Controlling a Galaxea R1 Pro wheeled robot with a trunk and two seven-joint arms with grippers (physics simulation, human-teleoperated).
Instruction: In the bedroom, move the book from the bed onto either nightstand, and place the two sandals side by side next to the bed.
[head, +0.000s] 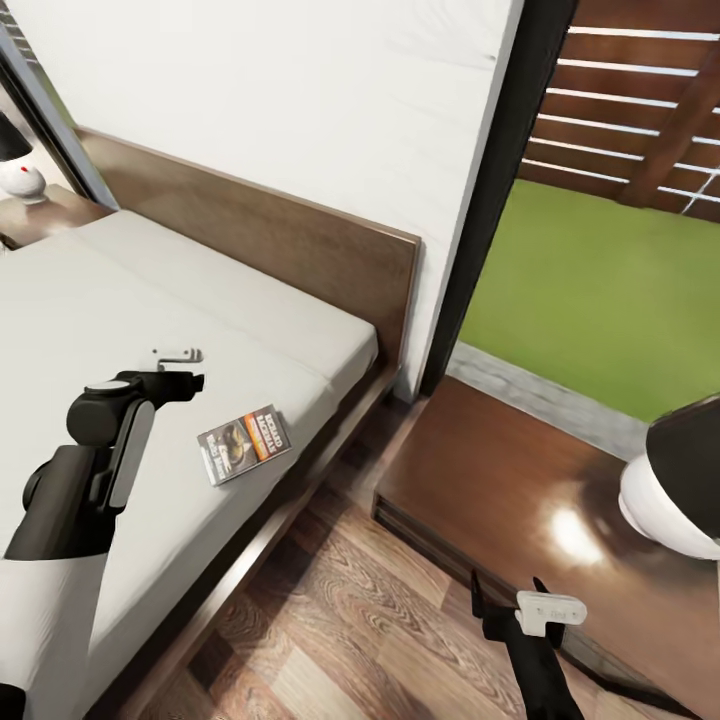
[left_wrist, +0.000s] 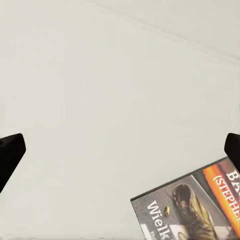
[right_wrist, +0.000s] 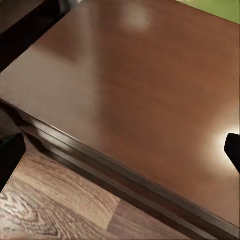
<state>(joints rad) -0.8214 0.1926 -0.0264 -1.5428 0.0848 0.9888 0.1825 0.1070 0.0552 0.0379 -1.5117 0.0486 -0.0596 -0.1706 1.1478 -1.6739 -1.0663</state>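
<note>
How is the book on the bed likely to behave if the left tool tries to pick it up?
The book looks thin and lies flat on the soft mattress, so it is probably light, and its edge may be hard to pinch. As a thin paperback it may flex. The open left tool hovers beside it.

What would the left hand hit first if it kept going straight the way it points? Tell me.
Most likely the bare mattress of the bed. The left hand, open, points down at it, with the book off to one side.

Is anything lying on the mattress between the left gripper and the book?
No. In the head view, only bare mattress separates the left gripper from the book.
</note>
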